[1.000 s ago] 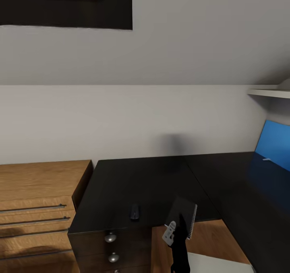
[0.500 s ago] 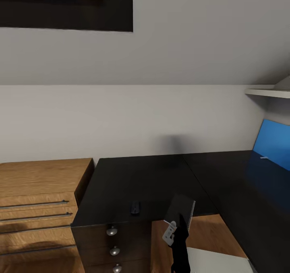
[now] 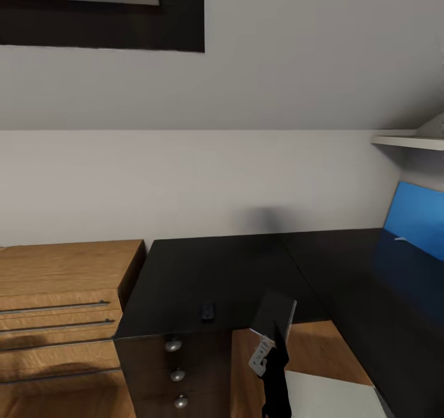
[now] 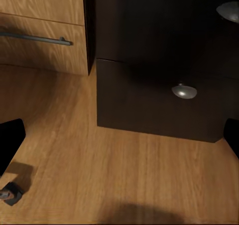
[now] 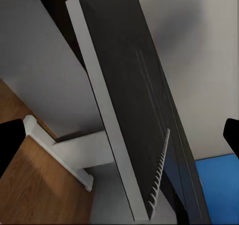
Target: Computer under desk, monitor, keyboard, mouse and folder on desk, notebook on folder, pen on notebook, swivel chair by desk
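The long black desk (image 3: 246,270) is close in front, with a blue panel (image 3: 414,221) far along its right side, and the right gripper (image 3: 271,344) is open by the notebook (image 3: 275,319), which I think must next be carried over and laid on the folder, while the left gripper's fingers (image 4: 10,140) are spread apart near the floor.

The left wrist camera looks down on a warm brown wooden plank floor (image 4: 99,170). The black drawer block of the desk (image 4: 159,60) stands on it, its lower drawer front carrying a round silver knob (image 4: 184,91), with part of another silver knob (image 4: 230,10) above it on the next drawer. Just beside the desk stands a light wooden drawer cabinet (image 4: 42,16) with a long grey bar handle (image 4: 35,37). Two dark fingertips (image 4: 10,143) of the left gripper frame the picture's edges, spread wide with nothing between them. A small dark caster-like object (image 4: 10,192) rests on the floor.
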Robot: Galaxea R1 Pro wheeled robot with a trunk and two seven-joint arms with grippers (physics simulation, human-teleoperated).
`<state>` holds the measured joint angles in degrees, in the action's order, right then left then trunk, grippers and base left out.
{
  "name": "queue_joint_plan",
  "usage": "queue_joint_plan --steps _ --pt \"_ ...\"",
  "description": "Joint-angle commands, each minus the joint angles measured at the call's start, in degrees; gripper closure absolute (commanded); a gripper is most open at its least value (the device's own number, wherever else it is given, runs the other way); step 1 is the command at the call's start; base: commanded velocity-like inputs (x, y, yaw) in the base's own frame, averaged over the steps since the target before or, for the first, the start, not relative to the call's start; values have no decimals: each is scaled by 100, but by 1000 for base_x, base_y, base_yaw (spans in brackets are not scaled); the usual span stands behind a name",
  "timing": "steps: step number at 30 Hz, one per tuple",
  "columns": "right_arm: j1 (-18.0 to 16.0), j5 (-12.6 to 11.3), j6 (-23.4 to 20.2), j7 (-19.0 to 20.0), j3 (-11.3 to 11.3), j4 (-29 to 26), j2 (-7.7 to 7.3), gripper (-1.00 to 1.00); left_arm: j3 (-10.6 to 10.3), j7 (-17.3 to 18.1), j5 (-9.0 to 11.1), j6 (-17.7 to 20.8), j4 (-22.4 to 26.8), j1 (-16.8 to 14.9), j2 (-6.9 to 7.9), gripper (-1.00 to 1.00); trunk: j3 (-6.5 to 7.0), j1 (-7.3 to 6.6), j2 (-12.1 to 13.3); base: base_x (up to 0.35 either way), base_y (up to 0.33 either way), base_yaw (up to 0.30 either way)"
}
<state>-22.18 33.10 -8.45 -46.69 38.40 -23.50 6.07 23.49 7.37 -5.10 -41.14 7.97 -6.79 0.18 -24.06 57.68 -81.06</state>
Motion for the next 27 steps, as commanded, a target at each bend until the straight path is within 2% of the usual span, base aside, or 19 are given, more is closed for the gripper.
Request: queue_joint_plan --steps 1,27 --pt "-5 30 -60 -27 19 4 0 -100 51 19 -52 -17 -5 -5 0 -100 -6 -3 -4 -284 0 0" --pt "-5 22 53 -52 -7 -20 -9 -100 51 19 -52 -19 -6 -5 0 -100 -6 -3 -4 -286 0 0"
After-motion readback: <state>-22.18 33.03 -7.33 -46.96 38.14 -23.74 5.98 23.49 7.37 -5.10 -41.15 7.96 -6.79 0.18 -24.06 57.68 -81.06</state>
